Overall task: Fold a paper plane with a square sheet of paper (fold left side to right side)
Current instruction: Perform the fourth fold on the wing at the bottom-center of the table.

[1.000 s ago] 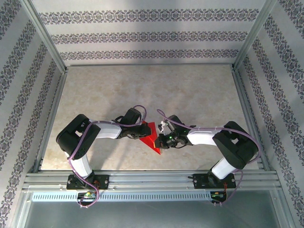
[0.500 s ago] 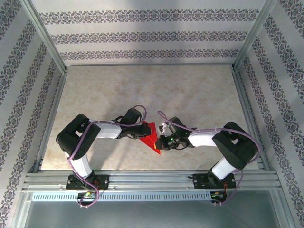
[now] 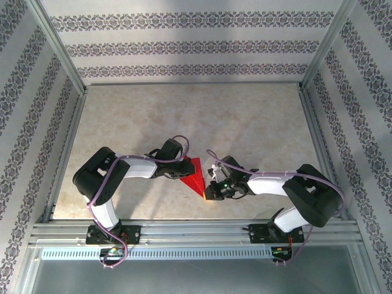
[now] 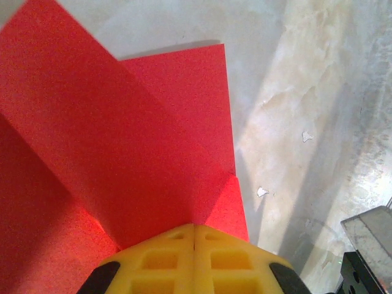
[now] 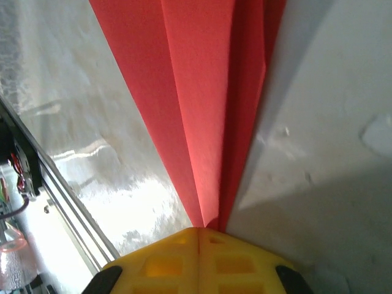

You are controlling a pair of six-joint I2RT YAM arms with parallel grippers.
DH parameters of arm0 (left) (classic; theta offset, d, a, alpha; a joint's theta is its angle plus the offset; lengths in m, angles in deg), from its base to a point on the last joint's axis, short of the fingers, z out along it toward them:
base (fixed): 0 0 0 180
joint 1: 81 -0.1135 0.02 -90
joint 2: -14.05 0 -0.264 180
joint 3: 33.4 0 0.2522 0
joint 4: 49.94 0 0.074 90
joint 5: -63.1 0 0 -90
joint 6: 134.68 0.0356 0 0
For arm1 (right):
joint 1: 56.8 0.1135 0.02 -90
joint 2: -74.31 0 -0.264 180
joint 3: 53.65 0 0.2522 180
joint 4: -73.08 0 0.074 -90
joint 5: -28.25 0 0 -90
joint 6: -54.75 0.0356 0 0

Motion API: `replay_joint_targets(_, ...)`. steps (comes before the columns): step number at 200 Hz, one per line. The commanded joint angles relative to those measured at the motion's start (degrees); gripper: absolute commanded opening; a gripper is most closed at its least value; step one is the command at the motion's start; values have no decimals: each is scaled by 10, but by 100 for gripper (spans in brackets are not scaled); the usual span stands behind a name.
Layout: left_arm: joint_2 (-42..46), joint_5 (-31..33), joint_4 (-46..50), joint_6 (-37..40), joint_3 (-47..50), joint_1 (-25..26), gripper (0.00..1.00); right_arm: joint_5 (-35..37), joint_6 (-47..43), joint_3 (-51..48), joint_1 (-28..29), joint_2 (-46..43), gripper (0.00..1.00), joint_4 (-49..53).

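Lying lengthwise between them, the paper plane (image 3: 194,174) has the left end effector (image 4: 195,233) clamped on its wide end, the right end effector (image 5: 199,236) clamped on its pointed tip.

The right claw (image 5: 197,231) pinches the pointed tip of the red paper plane (image 5: 196,98)

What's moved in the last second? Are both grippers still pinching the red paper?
The right gripper slid toward the near edge of the table, ending at the pointed tip of the red paper, and its elbow swung outward to the right. Nothing was taken or let go: both grippers stay shut on the paper. The left gripper kept its place, and the paper barely shifted.
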Motion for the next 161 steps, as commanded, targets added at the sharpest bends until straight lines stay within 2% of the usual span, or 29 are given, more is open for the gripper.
replay_joint_targets(1, -26, 38, 58, 13, 5, -1, 0, -10, -23, -13, 7, -17, 0, 79)
replay_joint_targets(44, -24, 37, 62, 15, 3, 0, 0, -16, -36, 13, -3, -73, 0, 133)
replay_joint_targets(79, -22, 37, 63, 15, 2, -1, 0, -44, -19, 25, -27, -112, 0, 96)
replay_joint_targets(101, -23, 37, 63, 15, 0, 0, 0, -39, 9, 31, -26, -81, 0, 34)
replay_joint_targets(128, -19, 37, 64, 16, 1, -1, 0, 33, 25, 59, -4, -40, 0, 9)
replay_joint_targets(161, -18, 37, 65, 17, 1, -1, 0, 70, 39, 75, -2, 8, 0, -27)
